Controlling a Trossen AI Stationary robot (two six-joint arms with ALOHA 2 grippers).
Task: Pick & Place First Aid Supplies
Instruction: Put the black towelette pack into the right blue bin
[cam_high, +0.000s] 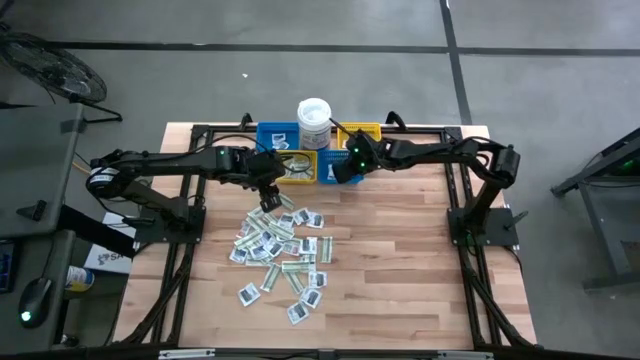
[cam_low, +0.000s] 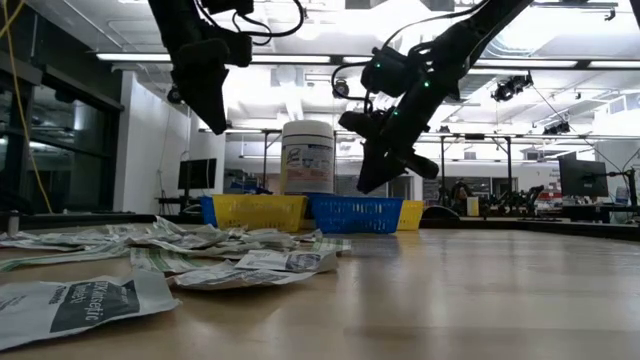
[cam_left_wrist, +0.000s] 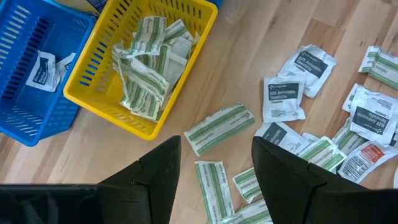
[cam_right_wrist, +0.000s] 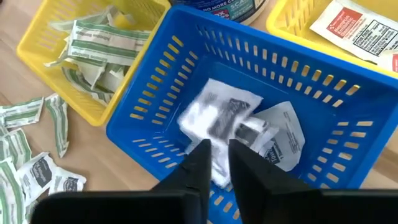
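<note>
The right tool (cam_right_wrist: 215, 163), fingers slightly parted, hangs above a blurred white packet (cam_right_wrist: 219, 121) in the blue bin (cam_right_wrist: 348, 162).

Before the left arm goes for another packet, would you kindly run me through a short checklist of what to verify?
1. Left gripper jaws open and empty: ok.
2. Pale green-and-white strip packet lying flat on the wood ahead of the left gripper: ok.
3. Yellow plastic bin holds only green strips: ok.
4. Right gripper over the blue plastic bin, clear of the left arm's path: ok.
5. White square packet released from the right jaws: cannot tell.
</note>
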